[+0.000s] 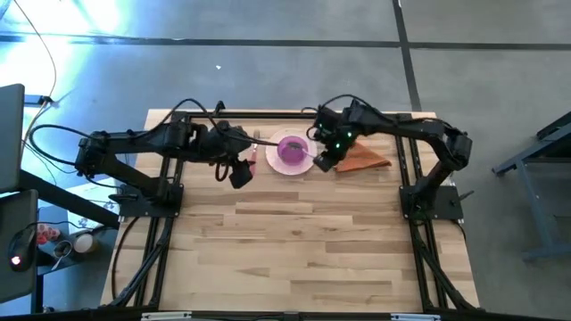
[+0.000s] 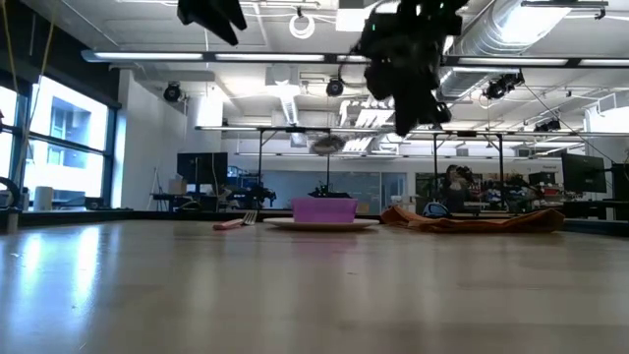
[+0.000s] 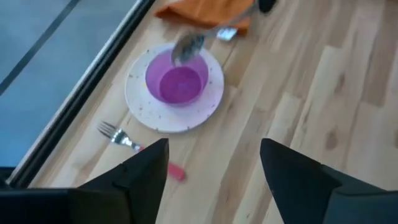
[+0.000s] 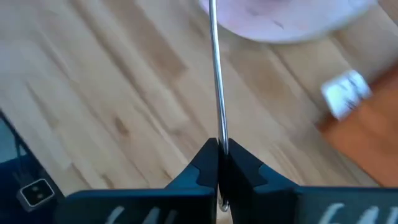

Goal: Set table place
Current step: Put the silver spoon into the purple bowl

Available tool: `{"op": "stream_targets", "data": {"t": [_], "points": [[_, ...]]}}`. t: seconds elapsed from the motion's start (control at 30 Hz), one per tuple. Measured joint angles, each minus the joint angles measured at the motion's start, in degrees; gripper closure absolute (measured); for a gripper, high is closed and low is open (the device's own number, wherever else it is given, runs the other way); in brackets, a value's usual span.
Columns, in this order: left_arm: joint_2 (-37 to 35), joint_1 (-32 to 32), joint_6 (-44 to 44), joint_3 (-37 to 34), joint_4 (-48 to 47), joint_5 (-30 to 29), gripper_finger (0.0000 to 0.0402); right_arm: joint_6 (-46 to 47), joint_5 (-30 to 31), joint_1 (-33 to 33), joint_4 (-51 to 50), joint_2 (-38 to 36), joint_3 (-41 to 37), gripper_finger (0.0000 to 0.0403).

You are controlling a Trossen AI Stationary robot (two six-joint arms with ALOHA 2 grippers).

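A round white plate point(image 1: 278, 163) lies near the table's far edge with a small purple bowl point(image 1: 291, 150) on it. It also shows in the left wrist view point(image 3: 208, 99), as does the bowl point(image 3: 177, 82). A pink-handled fork point(image 3: 134, 146) lies flat on the table to the plate's left. A rust-orange napkin point(image 1: 366, 159) lies flat to the plate's right. My right gripper point(image 1: 326, 161) is shut on a silver spoon point(image 3: 189, 45) beside the plate's right rim. My left gripper point(image 1: 239, 175) is open and empty, raised on the near left of the plate. My right gripper pinches the spoon's thin handle point(image 4: 217, 138) between its two shut fingers. The handle runs straight out ahead of the fingers toward the plate point(image 4: 283, 22). The spoon's bowl end point(image 3: 186, 46) is over the purple bowl's rim; whether it touches, I cannot tell.
The black frame point(image 1: 294, 112) runs along the far edge close behind the plate. The napkin carries a white tag point(image 4: 344, 93). The table's near half is bare planks point(image 1: 294, 250). In the low view both arms hang well above the tabletop point(image 2: 295, 285).
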Motion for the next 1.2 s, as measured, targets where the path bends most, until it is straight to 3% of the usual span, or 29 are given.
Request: {"op": "stream_targets", "data": {"t": [0.27, 0.5, 0.7, 0.97, 1.2], "points": [[-0.3, 4.4, 1.2, -5.0, 2.5, 3.9, 0.0176, -8.3, 0.1, -6.3, -10.0, 12.5, 6.4, 0.0403], [-0.9, 6.0, 2.9, -5.0, 2.6, 4.9, 0.0172, -11.9, 0.0, -6.5, -12.2, 23.9, 22.7, 0.0403], [-1.4, 6.3, 3.8, -4.9, 2.6, 5.4, 0.0176, -16.3, 0.4, -6.2, -26.9, 32.9, 34.5, 0.0403], [-1.4, 6.3, 4.4, -4.9, 2.9, 6.4, 0.0174, -16.0, 2.7, -6.2, -29.4, 33.5, 41.6, 0.0403], [-1.4, 6.2, 4.9, -4.9, 3.1, 6.8, 0.0174, -15.1, 2.8, -5.9, -29.5, 33.4, 40.0, 0.0403]]}}
